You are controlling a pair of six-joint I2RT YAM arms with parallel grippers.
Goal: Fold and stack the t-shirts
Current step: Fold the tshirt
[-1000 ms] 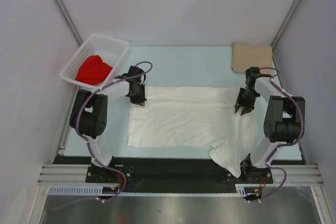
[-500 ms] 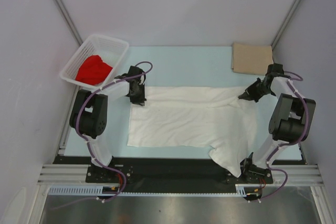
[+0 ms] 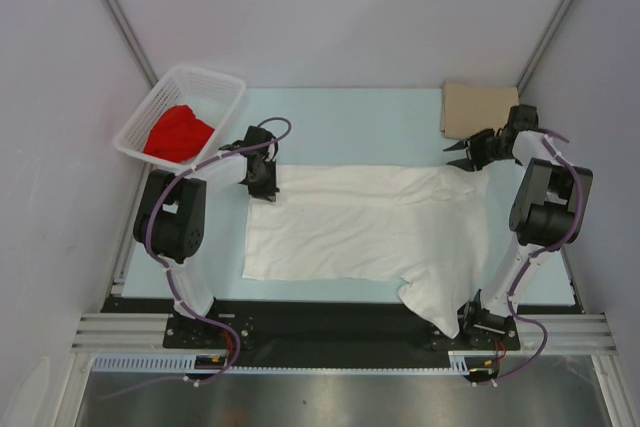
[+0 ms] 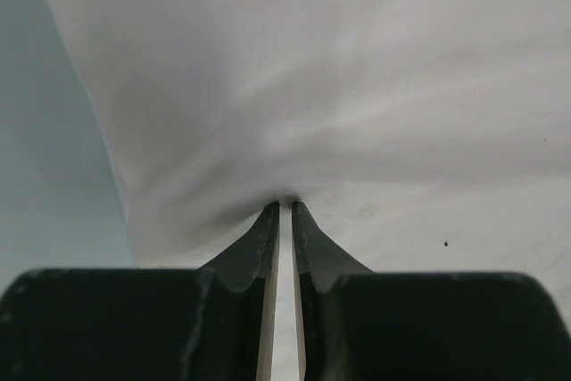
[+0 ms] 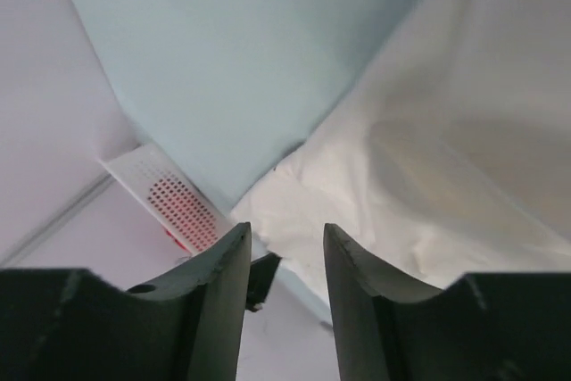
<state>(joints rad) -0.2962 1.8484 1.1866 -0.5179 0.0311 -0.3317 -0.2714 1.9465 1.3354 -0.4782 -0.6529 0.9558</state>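
The white t-shirt (image 3: 365, 222) lies spread flat on the table, one part hanging over the near edge. My left gripper (image 3: 262, 185) is shut on its far left corner; in the left wrist view the cloth (image 4: 357, 86) puckers at the pinching tips (image 4: 285, 207). My right gripper (image 3: 458, 155) hovers open just off the shirt's far right corner, beside the folded tan t-shirt (image 3: 480, 109). Nothing sits between its fingers (image 5: 284, 238), and the white cloth (image 5: 428, 176) lies beyond them. The red t-shirt (image 3: 178, 133) is bunched in the basket.
A white lattice basket (image 3: 215, 82) stands at the far left corner of the light blue table (image 3: 350, 127), and also shows in the right wrist view (image 5: 178, 198). Grey walls close in the back and sides. The arm bases sit on a black rail (image 3: 330, 322) at the near edge.
My right gripper has risen off the white shirt, swung back and right toward the tan shirt, and now stands open. The shirt's far right corner lies drawn out further right. The left arm is unmoved.
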